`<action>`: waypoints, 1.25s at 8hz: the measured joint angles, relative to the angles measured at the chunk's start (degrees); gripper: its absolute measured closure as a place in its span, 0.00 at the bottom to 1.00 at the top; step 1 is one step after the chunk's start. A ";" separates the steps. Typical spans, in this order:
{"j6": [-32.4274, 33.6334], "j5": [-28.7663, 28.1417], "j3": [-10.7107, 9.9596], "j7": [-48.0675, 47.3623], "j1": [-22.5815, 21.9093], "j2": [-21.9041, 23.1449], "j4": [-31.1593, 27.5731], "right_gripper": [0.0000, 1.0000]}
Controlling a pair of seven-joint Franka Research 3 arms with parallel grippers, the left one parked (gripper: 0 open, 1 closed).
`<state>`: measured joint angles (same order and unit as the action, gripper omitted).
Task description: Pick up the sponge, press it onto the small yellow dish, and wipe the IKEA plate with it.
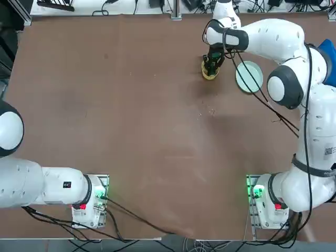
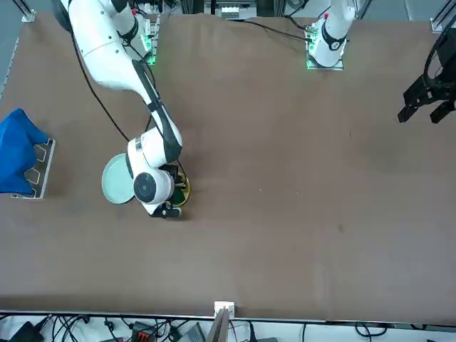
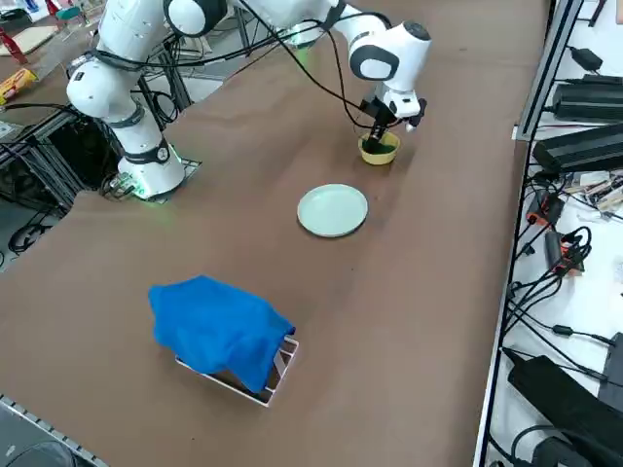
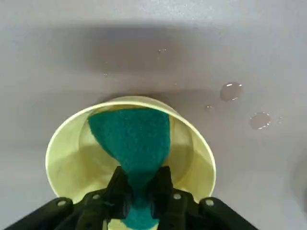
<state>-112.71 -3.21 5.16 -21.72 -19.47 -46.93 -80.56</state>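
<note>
Worktop, brown and flat (image 3: 428,321): carries both dishes near its far edge, toward the far right corner, probably so the right arm reaches either.
Plate, round, pale blue-green, low-rimmed (image 3: 332,210): lies beside the dish, apart from it, likely kept close for wiping.
Dish, small, round, bright yellow (image 4: 62,158): upright, under the fingers.
Sponge, dark green block (image 4: 136,139): inside the dish, squeezed at its middle, seemingly for pressing down.
Right fingers (image 4: 142,194): pinching the sponge.

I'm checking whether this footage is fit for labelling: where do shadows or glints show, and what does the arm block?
Right wrist view: soft shadow beyond the yellow dish, bright glints on the droplets; top view: the right gripper and arm largely cover the dish; right side view: plate unobstructed.
</note>
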 joint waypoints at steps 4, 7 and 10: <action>0.17 0.00 0.08 0.04 -0.09 0.12 1.07 0.78; 2.61 0.09 0.07 0.04 -0.21 3.62 2.91 0.78; 7.00 0.21 -0.68 2.20 1.58 10.28 3.23 0.78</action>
<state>-105.71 -2.99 4.48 -19.52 -17.89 -36.66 -77.33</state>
